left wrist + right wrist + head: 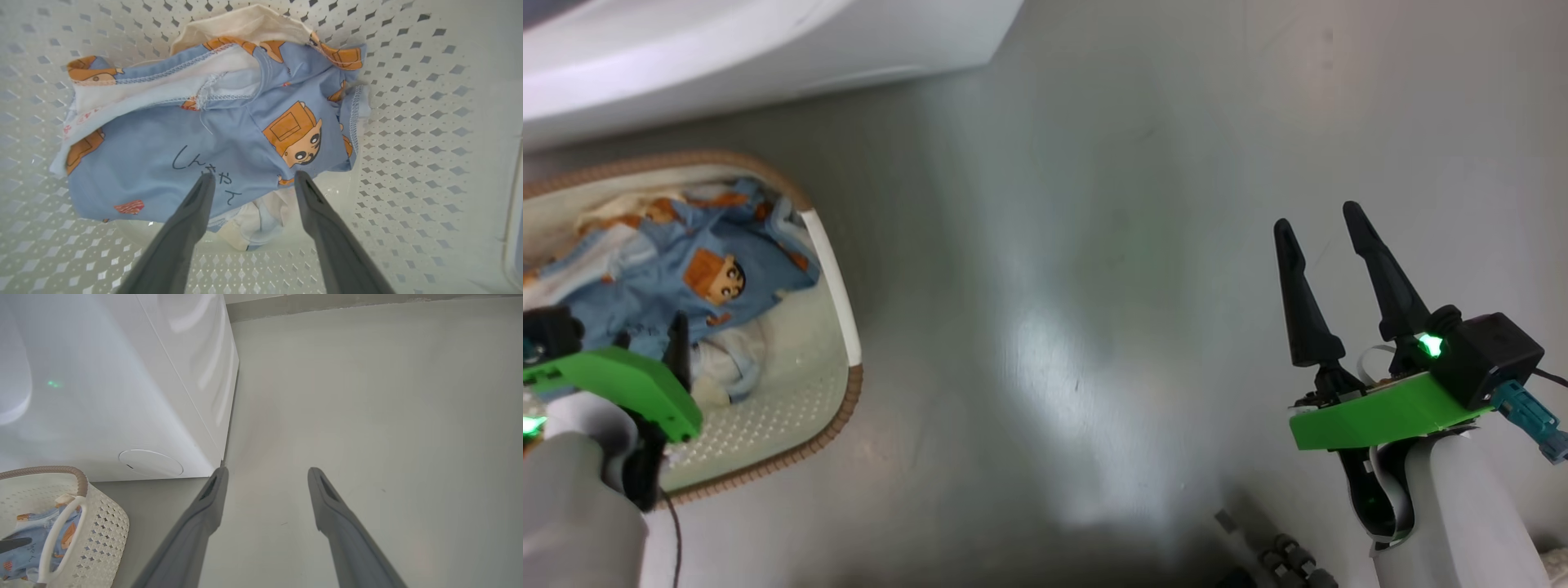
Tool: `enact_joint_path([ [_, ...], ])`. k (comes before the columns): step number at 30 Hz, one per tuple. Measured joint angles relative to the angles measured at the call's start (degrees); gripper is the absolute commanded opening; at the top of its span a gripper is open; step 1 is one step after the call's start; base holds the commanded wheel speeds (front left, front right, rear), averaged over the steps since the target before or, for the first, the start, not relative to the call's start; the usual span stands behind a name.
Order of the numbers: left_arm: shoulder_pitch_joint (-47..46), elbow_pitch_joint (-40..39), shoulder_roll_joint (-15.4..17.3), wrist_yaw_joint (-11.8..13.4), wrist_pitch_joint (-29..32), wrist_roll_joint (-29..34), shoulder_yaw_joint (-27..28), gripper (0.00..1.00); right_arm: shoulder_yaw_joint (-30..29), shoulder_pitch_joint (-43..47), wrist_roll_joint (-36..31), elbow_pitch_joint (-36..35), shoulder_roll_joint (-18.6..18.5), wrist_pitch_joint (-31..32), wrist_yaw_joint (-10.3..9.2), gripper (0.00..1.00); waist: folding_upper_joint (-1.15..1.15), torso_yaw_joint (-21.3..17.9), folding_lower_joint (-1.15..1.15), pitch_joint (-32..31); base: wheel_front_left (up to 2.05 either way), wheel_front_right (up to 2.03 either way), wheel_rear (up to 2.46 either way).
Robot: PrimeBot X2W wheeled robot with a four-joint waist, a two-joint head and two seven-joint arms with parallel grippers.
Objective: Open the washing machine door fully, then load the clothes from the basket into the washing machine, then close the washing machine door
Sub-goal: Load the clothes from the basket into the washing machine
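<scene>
Bright, soft glare on floor (1054,367) (wrist edges warped)

Crumpled light blue cartoon-print clothes (229,139) with orange-brown patches lie heaped inside the cream-white perforated plastic basket (852,392), brown-rimmed, standing upright just beside the glossy white boxy washing machine (102,408).
</scene>
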Motion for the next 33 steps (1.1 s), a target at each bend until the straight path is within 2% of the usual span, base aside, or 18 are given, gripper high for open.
enact_joint_path([
  [6, -3.85, 3.25, 1.21, -0.01, 1.26, -0.85, -0.64, 1.00, 0.23, -0.02, 0.15, -0.66, 0.00, 0.00, 0.00, 1.00, 0.00, 0.45, 0.00, 3.27, 0.00, 0.00, 0.00],
  [17, -8.88, 6.55, 1.41, -0.01, 2.27, -3.39, -1.34, 1.00, 0.20, -0.76, 0.48, -1.92, 0.00, 0.00, 0.00, 1.00, 0.00, 0.43, 0.00, 7.67, 0.00, 0.00, 0.00],
  [33, -13.43, 8.43, 2.21, -0.01, 3.79, -5.89, -2.86, 1.00, -0.41, -0.90, 1.45, -3.63, 0.00, 0.00, 0.00, 1.00, 0.00, -0.69, 0.00, 10.62, 0.00, 0.00, 0.00],
])
